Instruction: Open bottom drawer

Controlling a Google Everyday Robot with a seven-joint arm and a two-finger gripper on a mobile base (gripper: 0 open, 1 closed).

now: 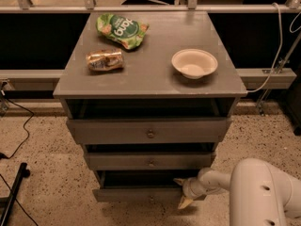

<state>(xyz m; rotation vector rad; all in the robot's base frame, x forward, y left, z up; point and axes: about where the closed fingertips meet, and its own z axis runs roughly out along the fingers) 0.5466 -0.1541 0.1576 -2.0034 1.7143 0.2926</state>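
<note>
The grey cabinet has three drawers, all pulled out a little. The bottom drawer is the lowest, slim front panel, with a small round knob at its centre. My gripper is at the right end of that panel, low near the floor. Its two pale fingers are spread apart, one above the panel's top edge and one below it. They hold nothing that I can see. The white arm comes in from the lower right.
On the cabinet top lie a green snack bag, a brown wrapped snack and a white bowl. The top drawer and middle drawer overhang above. A black stand leg is on the speckled floor at left.
</note>
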